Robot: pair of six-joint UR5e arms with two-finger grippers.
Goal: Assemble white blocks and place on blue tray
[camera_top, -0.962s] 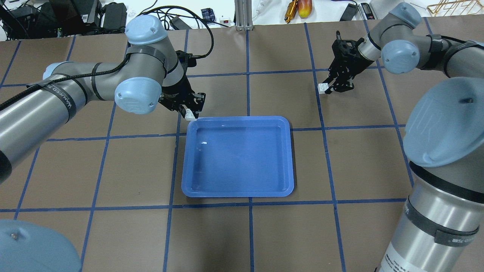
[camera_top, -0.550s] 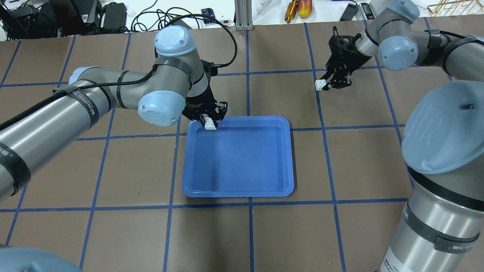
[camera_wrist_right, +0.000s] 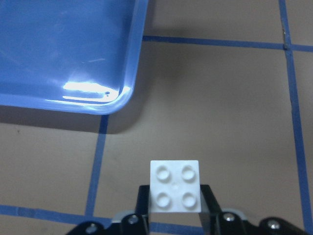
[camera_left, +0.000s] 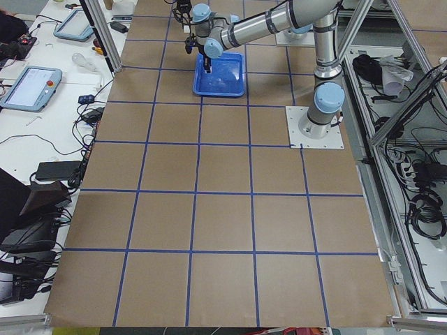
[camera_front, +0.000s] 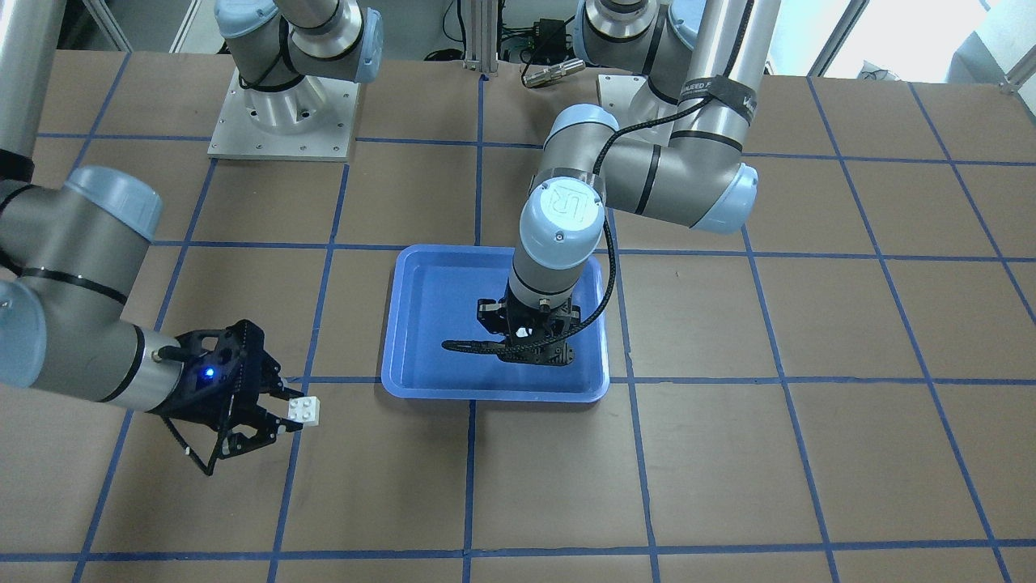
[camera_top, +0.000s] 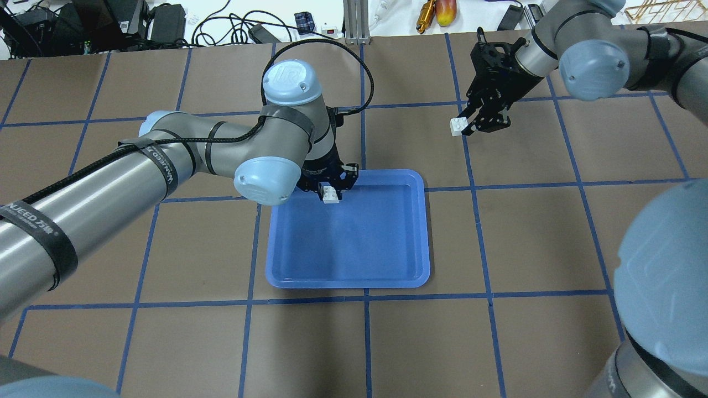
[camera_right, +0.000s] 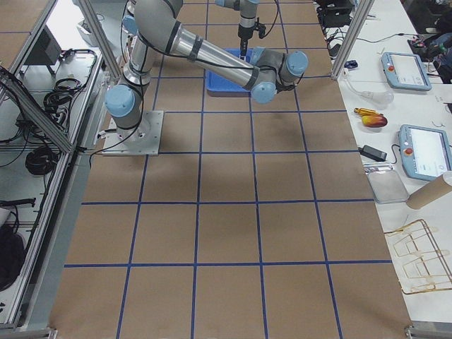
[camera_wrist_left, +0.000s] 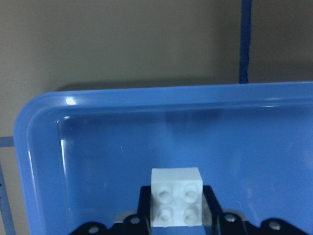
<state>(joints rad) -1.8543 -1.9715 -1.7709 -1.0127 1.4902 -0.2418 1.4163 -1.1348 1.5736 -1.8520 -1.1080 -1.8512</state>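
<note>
The blue tray [camera_top: 354, 249] lies mid-table; it also shows in the front view [camera_front: 437, 324] and both wrist views [camera_wrist_left: 122, 147] [camera_wrist_right: 58, 54]. My left gripper [camera_top: 330, 194] is shut on a white block [camera_top: 331, 195] [camera_wrist_left: 176, 203] and holds it over the tray's far-left part. In the front view the left gripper [camera_front: 530, 336] hides its block. My right gripper [camera_top: 464, 125] [camera_front: 291, 409] is shut on the other white block [camera_top: 456, 126] [camera_front: 305, 411] [camera_wrist_right: 175, 185], above the brown table beyond the tray's far-right corner.
The table is brown with blue tape grid lines [camera_top: 474, 188]. Cables, boxes and tools lie along the far edge [camera_top: 249, 22]. The left arm's wrist [camera_top: 265, 179] hangs over the tray's far-left corner.
My left gripper has carried its white block rightward, from outside the tray's far-left corner to over the tray. My right gripper has shifted slightly left and risen with its block.
</note>
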